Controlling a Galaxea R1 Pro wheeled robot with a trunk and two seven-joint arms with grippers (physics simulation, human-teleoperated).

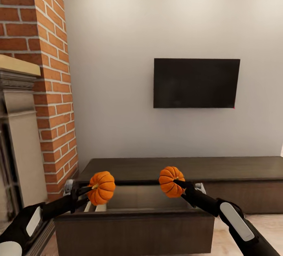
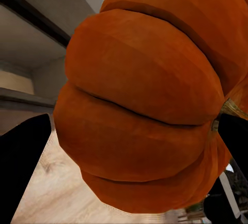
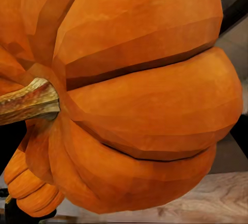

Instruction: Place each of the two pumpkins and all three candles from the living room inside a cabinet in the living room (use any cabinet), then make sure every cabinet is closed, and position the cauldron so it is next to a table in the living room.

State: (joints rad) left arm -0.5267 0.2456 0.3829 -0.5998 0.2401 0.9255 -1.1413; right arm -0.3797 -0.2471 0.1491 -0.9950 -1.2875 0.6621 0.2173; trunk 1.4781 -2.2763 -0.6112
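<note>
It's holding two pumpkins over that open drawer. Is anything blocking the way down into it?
Nothing visible does. The left end effector holds one pumpkin and the right end effector the other pumpkin, both above the open drawer of the cabinet. What shows of the drawer's inside looks bare; the front part is hidden.

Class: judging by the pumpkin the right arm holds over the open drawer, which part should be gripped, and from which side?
Grip the pumpkin across its ribbed belly, coming in from the stem side, as the right gripper does: the stem points sideways toward the jaws, and the round flanks look like the broadest hold.
</note>
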